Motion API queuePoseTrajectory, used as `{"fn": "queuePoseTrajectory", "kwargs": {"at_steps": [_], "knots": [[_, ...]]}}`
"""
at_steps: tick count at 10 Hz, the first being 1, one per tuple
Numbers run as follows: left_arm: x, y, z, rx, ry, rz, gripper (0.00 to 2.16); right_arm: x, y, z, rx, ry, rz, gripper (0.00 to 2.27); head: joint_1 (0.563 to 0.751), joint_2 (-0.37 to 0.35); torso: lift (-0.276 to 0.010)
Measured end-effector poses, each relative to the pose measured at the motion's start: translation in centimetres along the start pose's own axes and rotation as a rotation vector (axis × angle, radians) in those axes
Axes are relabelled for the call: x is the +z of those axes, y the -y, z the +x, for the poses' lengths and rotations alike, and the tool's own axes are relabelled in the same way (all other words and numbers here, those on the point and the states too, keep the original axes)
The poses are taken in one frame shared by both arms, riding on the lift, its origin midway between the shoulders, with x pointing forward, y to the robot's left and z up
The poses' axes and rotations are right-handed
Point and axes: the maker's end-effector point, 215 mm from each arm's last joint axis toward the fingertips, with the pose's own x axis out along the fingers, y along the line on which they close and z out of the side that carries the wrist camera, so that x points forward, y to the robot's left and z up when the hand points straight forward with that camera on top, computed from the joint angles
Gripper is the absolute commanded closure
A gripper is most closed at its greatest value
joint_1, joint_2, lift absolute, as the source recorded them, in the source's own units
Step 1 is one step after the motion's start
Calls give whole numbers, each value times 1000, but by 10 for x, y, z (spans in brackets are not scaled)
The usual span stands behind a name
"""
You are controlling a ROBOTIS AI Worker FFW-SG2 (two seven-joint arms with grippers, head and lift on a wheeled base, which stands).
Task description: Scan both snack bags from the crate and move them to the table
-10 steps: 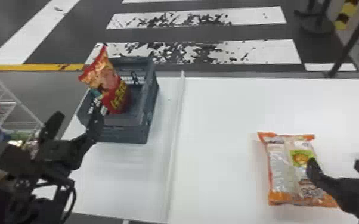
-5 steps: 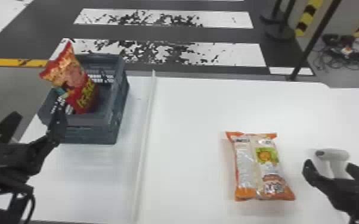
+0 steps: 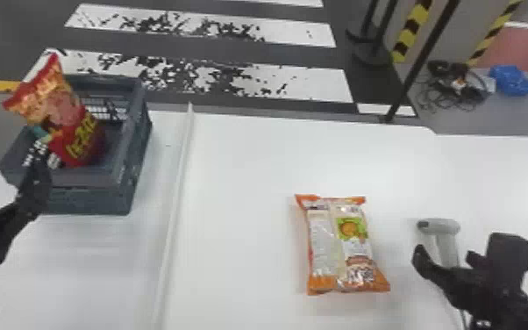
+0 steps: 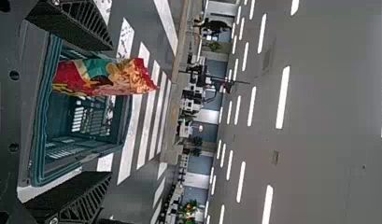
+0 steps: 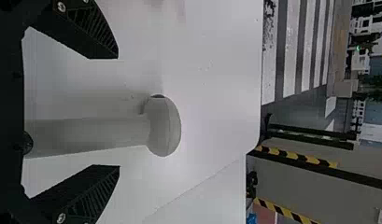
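Note:
In the head view my left gripper (image 3: 35, 175) is at the near left wall of the grey crate (image 3: 87, 199), beside a red snack bag (image 3: 63, 118) that stands tilted inside. The left wrist view has my left gripper (image 4: 69, 112) open, with the red bag (image 4: 104, 77) and crate (image 4: 44, 116) beyond its fingers. An orange snack bag (image 3: 342, 245) lies flat on the white table (image 3: 241, 219). Right of it, my right gripper (image 3: 445, 259) is at the white scanner (image 3: 445, 226). In the right wrist view the scanner's handle (image 5: 95, 135) lies between the fingers of my open right gripper (image 5: 104, 112).
A raised white strip (image 3: 175, 210) runs across the table between the crate and the orange bag. Behind the table's far edge are a dark post (image 3: 421, 61), striped poles, cables (image 3: 456, 83) and a blue bag (image 3: 513, 81) on the floor.
The head view has swung to the right, bringing the scanner into sight. My right gripper has moved away from the orange bag to the scanner. The red bag stays in the crate.

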Motion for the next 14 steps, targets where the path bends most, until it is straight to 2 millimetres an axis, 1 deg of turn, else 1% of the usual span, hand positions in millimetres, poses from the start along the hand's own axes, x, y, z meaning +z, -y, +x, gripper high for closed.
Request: {"fn": "queuePoseTrajectory", "kwargs": {"at_steps": [1,2,3,4,8,10,11,12,13,14], "knots": [[0,1,-1,-1,-1,1,36,-6,0,8,9,-15,5,211,695,-108,-87],[0,0,-1,-1,-1,3,36,-9,2,16,11,-22,1,890,695,-112,-87],[1,-1,-2,-1,0,5,36,-9,4,21,13,-20,-8,2054,695,-116,-87],[2,-2,-2,0,1,7,36,-10,7,26,9,-21,-17,2250,695,-119,-87],[4,-1,-1,0,6,7,36,-9,10,25,-4,-8,-10,2250,695,-124,-87],[4,-1,-1,-2,6,7,36,0,11,19,-16,16,-5,2246,695,-125,-87],[4,-1,-1,-2,5,7,36,11,7,12,-13,41,3,2250,695,-122,-87],[5,0,-1,-4,7,7,36,26,-1,1,-3,71,16,2250,695,-110,-87],[6,2,-1,-8,8,6,36,48,-15,-14,21,105,39,2250,695,-92,-87],[9,5,-2,-12,11,6,36,67,-35,-26,52,125,57,2250,695,-63,-87]]}}
